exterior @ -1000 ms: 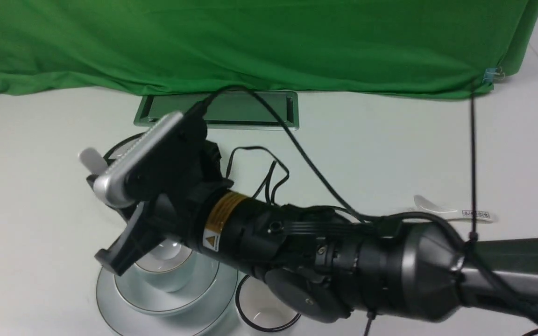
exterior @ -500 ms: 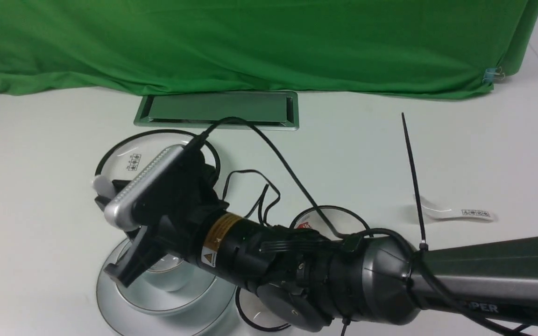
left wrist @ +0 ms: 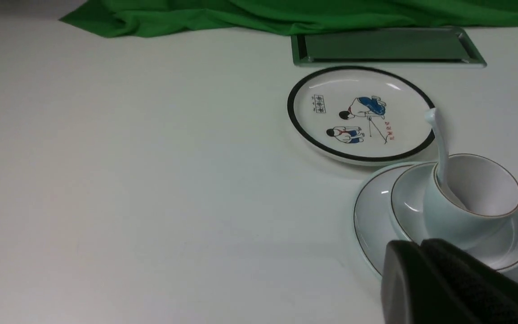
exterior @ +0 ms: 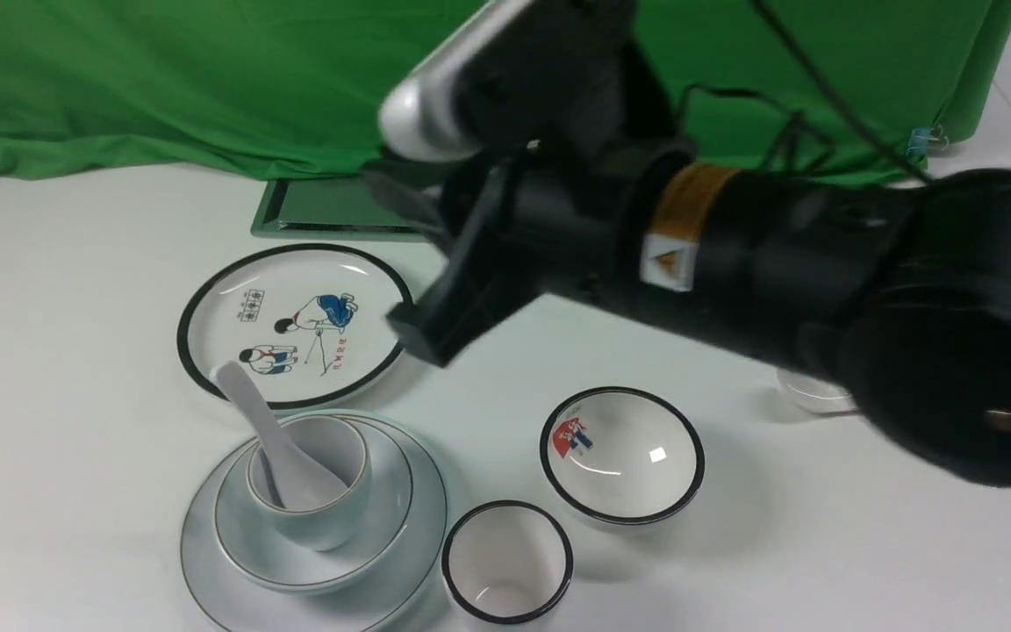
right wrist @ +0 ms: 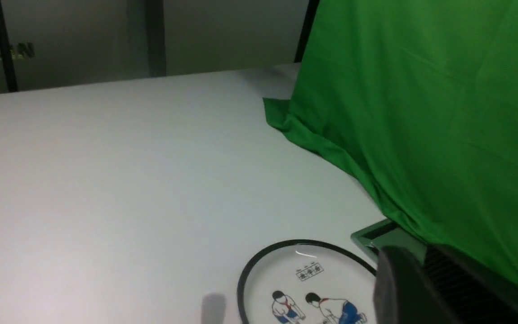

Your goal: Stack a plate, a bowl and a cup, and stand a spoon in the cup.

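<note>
right gripper (exterior: 402,263) above table, fingers nearly closed, nothing between them | left gripper (left wrist: 425,274) near plate (exterior: 422,546), closure unclear | wrist label (exterior: 672,230): yellow, warning triangle, text unreadable | below right gripper: spoon (exterior: 273,439) stands in cup (exterior: 330,520), cup in bowl (exterior: 393,491), bowl on plate | picture plate (exterior: 207,325) nearer it, printed marks illegible

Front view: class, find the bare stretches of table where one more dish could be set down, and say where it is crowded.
Widest free patch: the left of the table, between the green cloth and the cartoon plate. Also bare: the near right, beyond the black-rimmed bowl. Crowded: front centre, where the plate, black-rimmed cup and that bowl sit close.
</note>
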Controlling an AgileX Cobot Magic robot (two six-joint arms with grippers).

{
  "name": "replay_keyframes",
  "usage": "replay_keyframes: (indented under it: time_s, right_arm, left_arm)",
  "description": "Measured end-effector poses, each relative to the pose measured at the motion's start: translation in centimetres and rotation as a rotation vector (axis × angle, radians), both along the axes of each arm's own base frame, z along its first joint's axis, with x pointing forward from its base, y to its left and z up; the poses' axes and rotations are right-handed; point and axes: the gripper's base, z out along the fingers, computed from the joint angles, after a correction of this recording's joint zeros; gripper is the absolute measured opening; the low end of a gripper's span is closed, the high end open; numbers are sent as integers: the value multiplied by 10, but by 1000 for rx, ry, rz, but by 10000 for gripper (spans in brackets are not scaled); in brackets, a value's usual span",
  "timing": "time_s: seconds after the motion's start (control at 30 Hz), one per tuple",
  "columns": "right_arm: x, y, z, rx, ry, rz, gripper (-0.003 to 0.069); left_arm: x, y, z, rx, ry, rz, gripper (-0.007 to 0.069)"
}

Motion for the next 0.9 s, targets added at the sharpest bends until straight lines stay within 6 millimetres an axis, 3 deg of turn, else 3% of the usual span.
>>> replay_keyframes:
  time_s: [0.03,0.07,0.1,0.2,0.43,0.63,0.87,0.9]
  right_arm:
    - [-12,-17,6,15,-14,-1,85]
    - [-13,-17,6,15,-15,-1,85]
    - [-29,-38,10,41,-34,0,82]
    - [-53,-69,10,67,-57,-2,81]
    - [-96,-125,-1,129,-108,-4,82]
    - [-111,-144,-13,150,-124,-4,89]
    - [-113,-146,-17,146,-121,-4,98]
    - [-114,-148,-17,148,-123,-4,66]
  left_arm:
    - [1,0,-4,-3,-9,-3,-29]
    - [1,0,-4,-3,-12,-3,-29]
    - [3,0,-8,-4,-9,-4,-29]
    - [6,-1,-15,-1,12,-5,-29]
    - [12,-1,-25,2,49,-6,-29]
    - [12,-1,-26,2,51,-6,-29]
    - [12,-1,-26,2,51,-6,-29]
    - [12,-1,-26,2,51,-6,-29]
